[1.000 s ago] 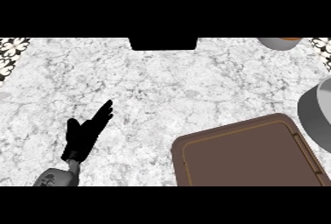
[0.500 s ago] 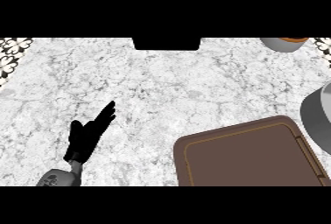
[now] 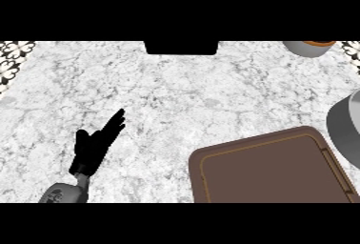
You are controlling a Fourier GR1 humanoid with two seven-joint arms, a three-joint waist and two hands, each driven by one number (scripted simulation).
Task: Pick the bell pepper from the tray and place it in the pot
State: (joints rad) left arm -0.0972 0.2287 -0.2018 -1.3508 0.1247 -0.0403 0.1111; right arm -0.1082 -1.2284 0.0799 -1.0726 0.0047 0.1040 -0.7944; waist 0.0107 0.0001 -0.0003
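Bell pepper: it shows nowhere in the head view, so its place cannot be told.
Tray (image 3: 267, 174): brown, lying at the near right of the surface (image 3: 190, 95).
Pot (image 3: 347, 127): grey, cut by the right edge, just beside the tray's far right corner.
Left hand (image 3: 95, 145): open, fingers straight and close together, holding nothing.
Hand pose: at the near left, fingers pointing far and a little right, well apart from the tray.
Forearm (image 3: 67, 193): grey, coming in from the near left edge.
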